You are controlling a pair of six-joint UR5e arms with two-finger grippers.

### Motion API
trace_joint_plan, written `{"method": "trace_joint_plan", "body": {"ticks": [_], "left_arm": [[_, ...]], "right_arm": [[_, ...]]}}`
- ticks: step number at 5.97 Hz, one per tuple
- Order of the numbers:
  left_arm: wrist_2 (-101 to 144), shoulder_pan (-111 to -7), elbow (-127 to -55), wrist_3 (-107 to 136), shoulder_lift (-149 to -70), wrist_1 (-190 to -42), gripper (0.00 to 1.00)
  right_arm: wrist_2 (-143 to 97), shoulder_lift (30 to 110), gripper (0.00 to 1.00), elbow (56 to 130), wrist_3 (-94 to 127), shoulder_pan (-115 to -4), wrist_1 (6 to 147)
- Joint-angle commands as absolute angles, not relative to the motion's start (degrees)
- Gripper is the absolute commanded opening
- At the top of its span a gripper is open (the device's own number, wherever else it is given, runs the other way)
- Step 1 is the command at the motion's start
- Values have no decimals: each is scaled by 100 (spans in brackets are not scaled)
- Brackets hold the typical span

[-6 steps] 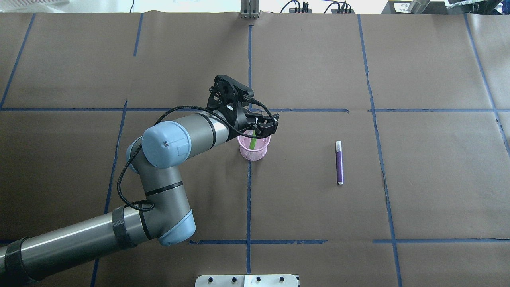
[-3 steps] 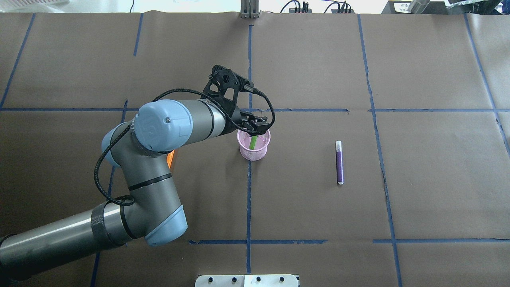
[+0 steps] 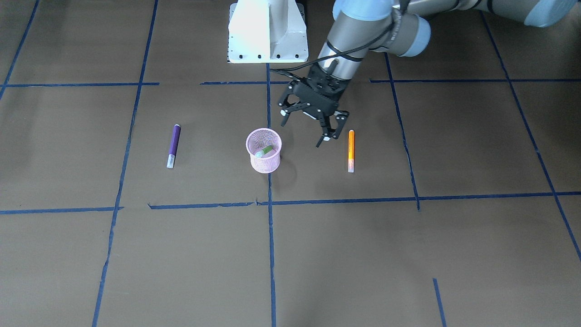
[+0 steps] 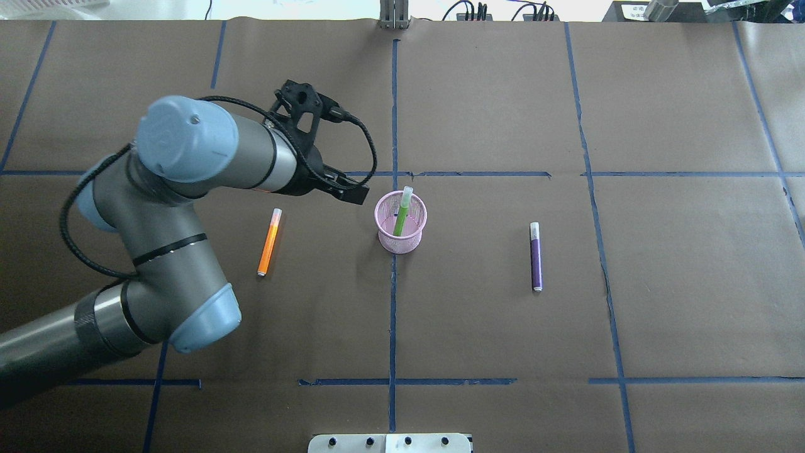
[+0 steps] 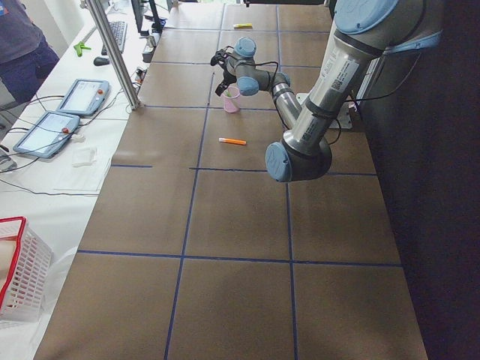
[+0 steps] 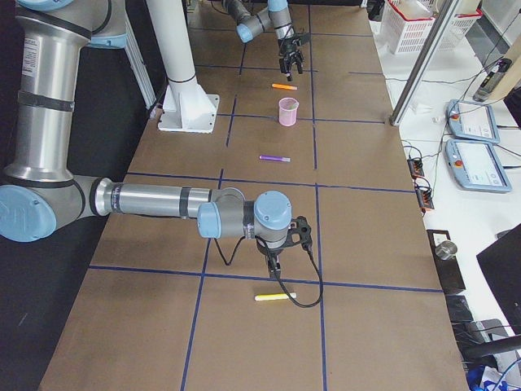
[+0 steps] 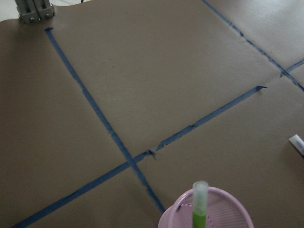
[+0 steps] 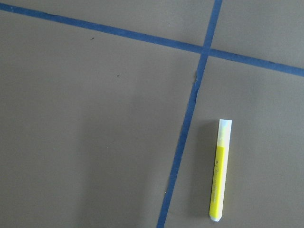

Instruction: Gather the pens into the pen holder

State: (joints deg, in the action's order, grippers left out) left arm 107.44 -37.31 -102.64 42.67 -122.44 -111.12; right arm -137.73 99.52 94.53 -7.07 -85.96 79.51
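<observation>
The pink mesh pen holder stands at the table's middle, also in the front view and left wrist view. The green pen leans inside it, cap up. The orange pen lies on the table to the holder's left. The purple pen lies to its right. My left gripper is open and empty, above the table between holder and orange pen. My right gripper shows only in the right side view; I cannot tell its state.
A yellow highlighter lies on the brown paper under my right wrist, far from the holder. Blue tape lines cross the table. The white robot base stands at the table's robot side. A white basket and tablets sit on the side bench.
My left gripper has moved away from above the holder toward the orange pen. The green pen now stands free in the holder. The orange pen has come into view.
</observation>
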Motion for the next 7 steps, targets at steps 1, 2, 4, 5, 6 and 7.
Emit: {"method": "trace_joint_plan", "body": {"ticks": [1,2,4,5,6,7], "left_arm": [[11862,-4305,-10737,4271,-11884,-10027,100],[11891,-4411,-10888,4263,-11744,-9889,100],[11874,-4430,-11004,4271,-11733,-9879,100],[11874,-4421,-11004,4271,-11733,-9879,100],[11874,-4421,-11030,4271,-11725,-9879,100],[11874,-4421,-11030,4271,-11725,-9879,100]], "right_arm": [[-13502,9651,100,8685,-703,-8526,7402],[-13404,9624,98,8544,-686,-8508,7366],[-13403,9327,97,7564,-546,-8245,6335],[-13395,9308,91,7515,29,-7974,6102],[-13316,9308,85,7393,61,-7876,6074],[-13185,9299,83,7331,62,-7823,6065]]}}
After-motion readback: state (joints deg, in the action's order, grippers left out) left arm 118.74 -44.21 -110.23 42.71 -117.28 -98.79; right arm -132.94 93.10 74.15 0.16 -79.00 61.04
